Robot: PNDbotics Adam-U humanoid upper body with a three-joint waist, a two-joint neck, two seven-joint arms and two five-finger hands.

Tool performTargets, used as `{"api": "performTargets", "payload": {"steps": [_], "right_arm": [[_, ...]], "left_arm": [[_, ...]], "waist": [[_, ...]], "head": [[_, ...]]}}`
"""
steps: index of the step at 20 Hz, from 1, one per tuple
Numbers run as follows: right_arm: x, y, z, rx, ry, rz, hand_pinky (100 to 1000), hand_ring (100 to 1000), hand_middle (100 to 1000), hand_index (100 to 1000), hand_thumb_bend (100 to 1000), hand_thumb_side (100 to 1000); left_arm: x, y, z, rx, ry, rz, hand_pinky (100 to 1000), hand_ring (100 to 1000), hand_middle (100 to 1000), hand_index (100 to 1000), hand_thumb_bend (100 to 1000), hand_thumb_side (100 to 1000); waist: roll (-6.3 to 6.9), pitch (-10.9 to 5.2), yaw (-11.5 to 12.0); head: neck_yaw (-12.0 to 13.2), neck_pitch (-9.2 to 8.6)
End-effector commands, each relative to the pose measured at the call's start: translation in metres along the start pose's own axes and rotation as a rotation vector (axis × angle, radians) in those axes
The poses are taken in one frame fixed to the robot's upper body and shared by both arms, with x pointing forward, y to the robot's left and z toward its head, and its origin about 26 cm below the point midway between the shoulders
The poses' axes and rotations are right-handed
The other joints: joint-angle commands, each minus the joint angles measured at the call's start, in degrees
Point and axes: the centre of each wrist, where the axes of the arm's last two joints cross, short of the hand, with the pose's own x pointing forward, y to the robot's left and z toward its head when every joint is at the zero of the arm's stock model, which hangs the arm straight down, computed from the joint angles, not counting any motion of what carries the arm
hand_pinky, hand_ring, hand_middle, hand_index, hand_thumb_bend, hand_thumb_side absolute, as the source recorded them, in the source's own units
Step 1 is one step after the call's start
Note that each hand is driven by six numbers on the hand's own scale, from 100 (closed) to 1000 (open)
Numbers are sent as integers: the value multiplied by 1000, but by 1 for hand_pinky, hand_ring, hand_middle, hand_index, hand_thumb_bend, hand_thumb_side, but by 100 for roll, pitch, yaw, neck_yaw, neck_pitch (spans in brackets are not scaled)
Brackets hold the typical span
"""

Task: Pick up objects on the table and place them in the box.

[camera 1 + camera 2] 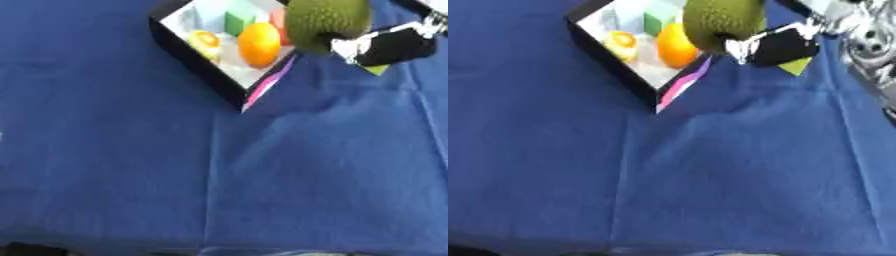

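A large bumpy green fruit (325, 21) hangs over the right rim of the black-walled box (197, 62) at the top of the view. My right hand (389, 46), black with pale fingers, comes in from the upper right and its fingers curl against the fruit's lower right side. Inside the box lie an orange (259, 44), a yellow cut fruit (205, 42), a green block (236, 22) and a red piece (278, 22) partly hidden by the green fruit. My left hand shows in neither view.
A pink and purple print is on the box's outer right side, by the near corner. A small yellow-green piece (795, 65) lies on the blue cloth (219, 175) under my right hand. My arm's silver joints (870, 42) fill the upper right edge.
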Motion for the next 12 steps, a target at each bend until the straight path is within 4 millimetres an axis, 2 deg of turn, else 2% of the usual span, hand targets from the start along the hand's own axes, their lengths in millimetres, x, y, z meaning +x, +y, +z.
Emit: {"api": "performTargets", "payload": {"steps": [1, 4, 7, 10, 12], "right_arm": [[-1, -18, -25, -68, 7, 26, 827, 605, 517, 643, 254, 335], [-9, -18, -61, -135, 26, 47, 832, 609, 520, 647, 247, 312], [-24, -3, -93, -151, 65, 56, 837, 623, 529, 658, 249, 327], [-42, 27, -118, -120, 129, 83, 844, 642, 549, 679, 257, 356], [-51, 47, -126, -83, 151, 104, 852, 664, 570, 698, 273, 381]], "left_arm": [[12, 3, -5, 6, -54, 3, 673, 743, 702, 787, 100, 626], [17, -2, -5, 11, -78, 30, 674, 745, 706, 784, 100, 614], [22, -7, -5, 17, -101, 58, 676, 749, 711, 782, 100, 603], [26, -12, -6, 16, -119, 82, 676, 749, 711, 781, 100, 599], [27, -14, -6, 10, -122, 87, 677, 749, 712, 781, 100, 599]], "waist": [[-31, -368, 43], [-6, -347, 121], [12, -311, 213], [15, -275, 312], [14, -264, 341]], "head": [[-62, -16], [-152, -63], [-235, -136], [-336, -171], [-363, -187]]}}
